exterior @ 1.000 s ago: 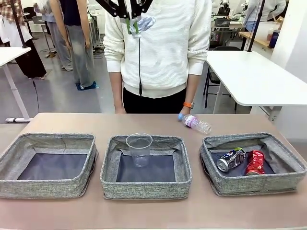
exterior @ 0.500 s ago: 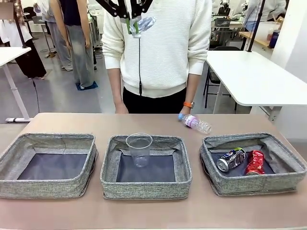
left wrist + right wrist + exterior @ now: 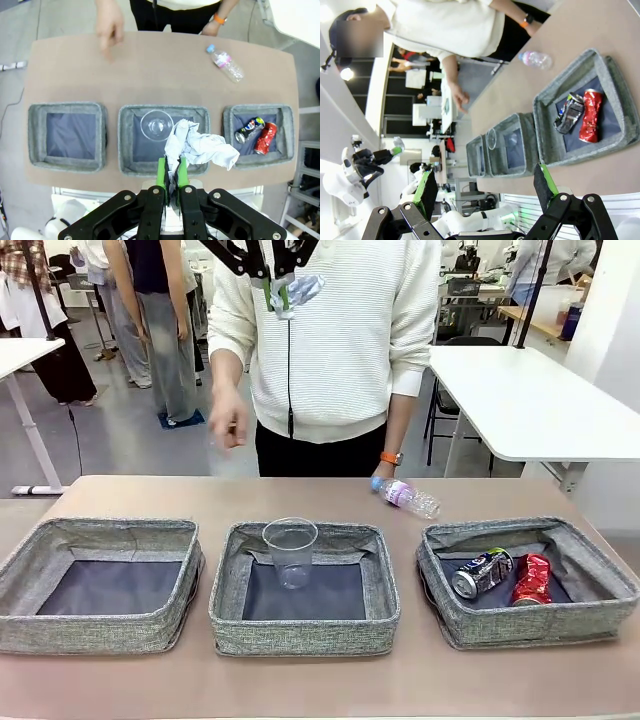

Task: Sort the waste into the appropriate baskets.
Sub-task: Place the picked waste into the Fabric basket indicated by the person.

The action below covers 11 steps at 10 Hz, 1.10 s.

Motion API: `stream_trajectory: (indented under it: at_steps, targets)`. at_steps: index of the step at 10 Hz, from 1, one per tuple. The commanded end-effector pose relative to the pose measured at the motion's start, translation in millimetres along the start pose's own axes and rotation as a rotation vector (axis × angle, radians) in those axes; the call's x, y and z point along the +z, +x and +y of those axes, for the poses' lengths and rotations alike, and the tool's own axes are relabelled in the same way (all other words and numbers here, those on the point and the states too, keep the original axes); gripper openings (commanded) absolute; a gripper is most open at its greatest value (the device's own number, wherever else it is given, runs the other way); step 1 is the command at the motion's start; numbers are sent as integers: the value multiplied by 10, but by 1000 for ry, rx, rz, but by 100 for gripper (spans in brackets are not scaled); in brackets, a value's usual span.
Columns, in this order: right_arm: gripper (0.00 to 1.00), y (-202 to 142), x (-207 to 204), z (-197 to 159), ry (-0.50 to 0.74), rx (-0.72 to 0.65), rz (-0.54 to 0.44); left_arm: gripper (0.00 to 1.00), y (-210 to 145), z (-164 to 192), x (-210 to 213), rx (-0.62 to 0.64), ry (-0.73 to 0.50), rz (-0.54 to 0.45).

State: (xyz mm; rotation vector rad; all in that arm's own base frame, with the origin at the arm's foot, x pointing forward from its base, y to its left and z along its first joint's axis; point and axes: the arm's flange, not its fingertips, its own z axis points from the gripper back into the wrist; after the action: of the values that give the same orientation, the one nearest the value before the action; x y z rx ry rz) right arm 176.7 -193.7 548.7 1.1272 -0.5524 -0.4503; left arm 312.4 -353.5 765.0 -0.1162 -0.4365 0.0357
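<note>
Front view: your left gripper (image 3: 282, 288) hangs high above the surface (image 3: 320, 680), jaws clamped on the crumpled white paper (image 3: 303, 286). The person's hand (image 3: 229, 420), down at the side a moment ago, has lifted forward.

Left wrist view: that hand points a finger at the far surface, nearer the left basket (image 3: 67, 107) than the middle one. That is probably your cue for where the paper goes.

Right wrist view: your right gripper (image 3: 485, 187) holds nothing, jaws wide apart.
</note>
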Motion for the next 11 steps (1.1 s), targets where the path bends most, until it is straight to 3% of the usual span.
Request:
stream_trajectory:
  at_steps: [1, 6, 7, 9, 10, 11]
  targets:
    - [100, 15, 14, -2, 11, 20, -3, 8, -16, 38, 38, 13, 6, -14]
    - [100, 15, 14, -2, 11, 20, -3, 8, 0, 0, 0, 0, 0, 0]
    - [100, 15, 14, -2, 11, 20, -3, 8, -81, 6, -28, -74, 25, -58]
    - [100, 15, 14, -2, 11, 20, -3, 8, -169, 536, -306, -186, 64, -77]
    - [100, 15, 14, -2, 11, 20, -3, 8, -208, 1251, -734, -199, 205, -104]
    - [100, 15, 14, -2, 11, 20, -3, 8, -356, 1886, -1111, -158, 199, 33]
